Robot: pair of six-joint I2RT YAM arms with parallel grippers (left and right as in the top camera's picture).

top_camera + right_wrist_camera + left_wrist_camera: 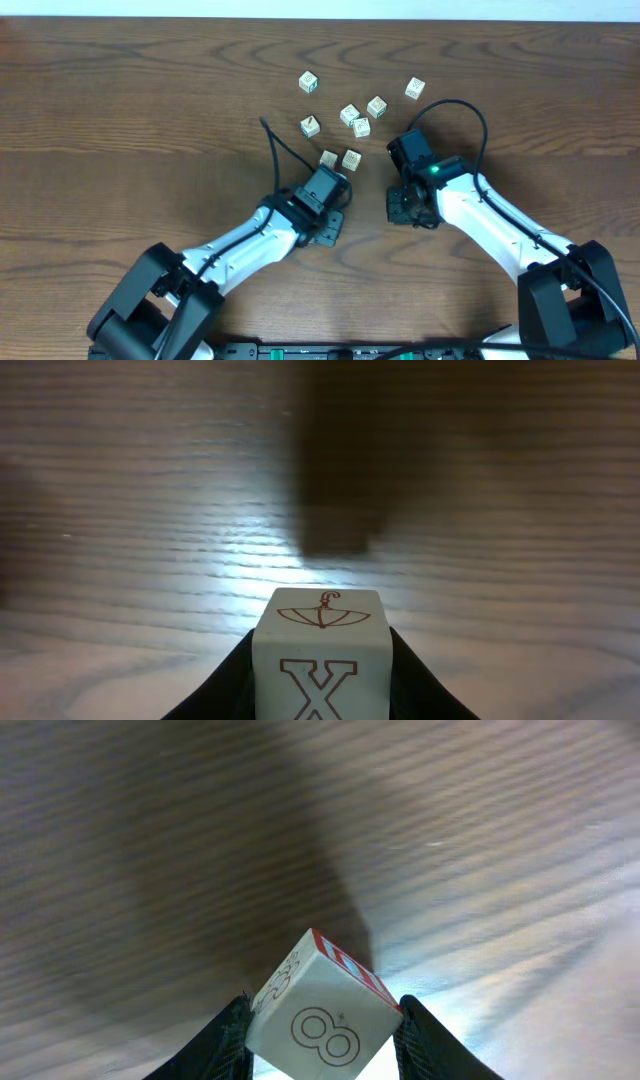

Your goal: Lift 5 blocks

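Observation:
Each gripper holds one of the blocks above the table. My left gripper (324, 1003) is shut on a tilted cream block (318, 1028) printed with an 8 and edged with a red stripe. My right gripper (320, 635) is shut on an upright block (320, 660) showing an X and an umbrella. A dark shadow lies on the wood beyond each held block. From overhead, the left gripper (325, 205) and the right gripper (412, 200) cover their blocks. Several loose blocks lie beyond them, the nearest pair (329, 158) (351, 158) just past the left gripper.
More loose blocks sit farther back on the wooden table (120, 120): a cluster (361, 127), one at the left (310, 126), one far left (308, 82) and one far right (415, 89). Black cables arc over both wrists.

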